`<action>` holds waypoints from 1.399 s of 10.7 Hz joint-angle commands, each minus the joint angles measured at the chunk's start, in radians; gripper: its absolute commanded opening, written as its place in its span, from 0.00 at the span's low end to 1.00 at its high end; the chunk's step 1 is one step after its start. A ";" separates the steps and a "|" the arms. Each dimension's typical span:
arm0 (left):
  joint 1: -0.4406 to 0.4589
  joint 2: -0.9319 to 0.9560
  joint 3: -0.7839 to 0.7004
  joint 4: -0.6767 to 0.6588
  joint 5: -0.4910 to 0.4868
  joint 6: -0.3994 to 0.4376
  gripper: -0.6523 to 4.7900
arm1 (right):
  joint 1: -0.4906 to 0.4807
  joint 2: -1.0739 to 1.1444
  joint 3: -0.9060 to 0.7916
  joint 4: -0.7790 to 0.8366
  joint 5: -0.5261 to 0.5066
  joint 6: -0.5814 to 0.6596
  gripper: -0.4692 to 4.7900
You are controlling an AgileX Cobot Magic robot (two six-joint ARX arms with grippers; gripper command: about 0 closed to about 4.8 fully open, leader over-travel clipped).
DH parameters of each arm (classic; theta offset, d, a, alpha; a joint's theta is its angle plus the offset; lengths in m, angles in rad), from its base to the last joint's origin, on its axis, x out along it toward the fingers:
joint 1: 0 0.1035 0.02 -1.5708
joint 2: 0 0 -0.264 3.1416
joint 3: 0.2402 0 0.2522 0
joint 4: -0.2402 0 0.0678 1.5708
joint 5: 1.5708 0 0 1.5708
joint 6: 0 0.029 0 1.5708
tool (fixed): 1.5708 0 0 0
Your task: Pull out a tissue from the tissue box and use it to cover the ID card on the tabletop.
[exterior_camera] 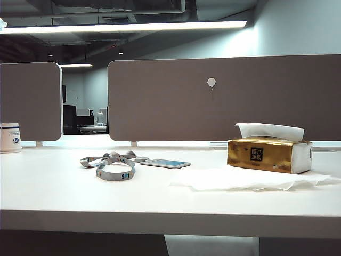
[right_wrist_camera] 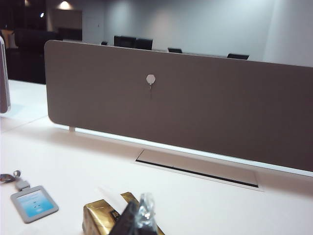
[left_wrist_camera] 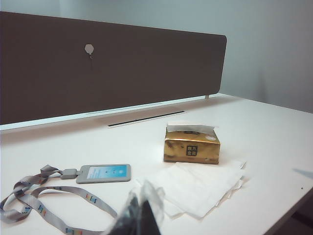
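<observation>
Claws poised above a white counter, neither one touching the tissue box.

Right claw (right_wrist_camera: 141, 218) is pinched fully closed and empty, hanging over the gold tissue box (right_wrist_camera: 105, 218); left claw (left_wrist_camera: 139, 218) shows only its tips, also fully closed, and it holds nothing visible. A tissue (exterior_camera: 269, 130) stands up from the box (exterior_camera: 269, 154) slot. To do this step well, the right claw likely needs to open, pinch that raised sheet, and draw straight up. The blue ID card (exterior_camera: 166, 163) lies uncovered nearby, left of the box.
</observation>
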 commanded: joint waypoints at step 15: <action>-0.001 0.001 0.004 0.012 0.003 -0.011 0.11 | 0.251 0.989 0.286 0.087 0.127 -0.315 0.55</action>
